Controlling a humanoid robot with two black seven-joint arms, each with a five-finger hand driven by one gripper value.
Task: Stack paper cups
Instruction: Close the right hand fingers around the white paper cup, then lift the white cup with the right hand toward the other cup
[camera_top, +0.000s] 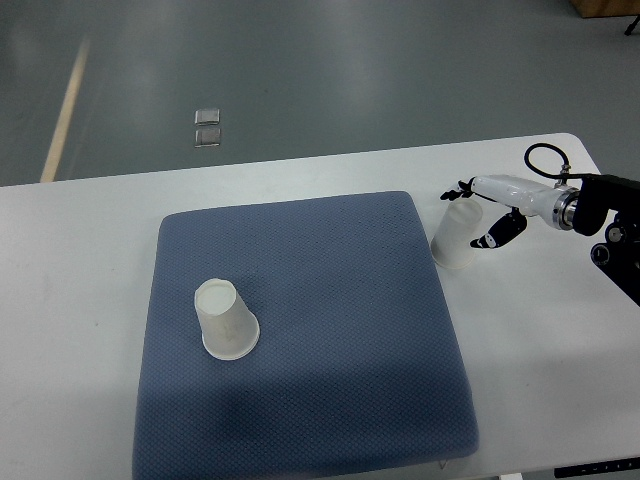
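Top view: white cup (226, 320) ( upside-down) on mat (330, 270).

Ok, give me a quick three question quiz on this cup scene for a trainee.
1. True or false: the cup on the mat stands upside down.
2. Which hand reaches for the other cup? A) left B) right
3. Fill in: the other cup is off the mat, on the white ____.

Key: 1 true; 2 B, the right hand; 3 table.
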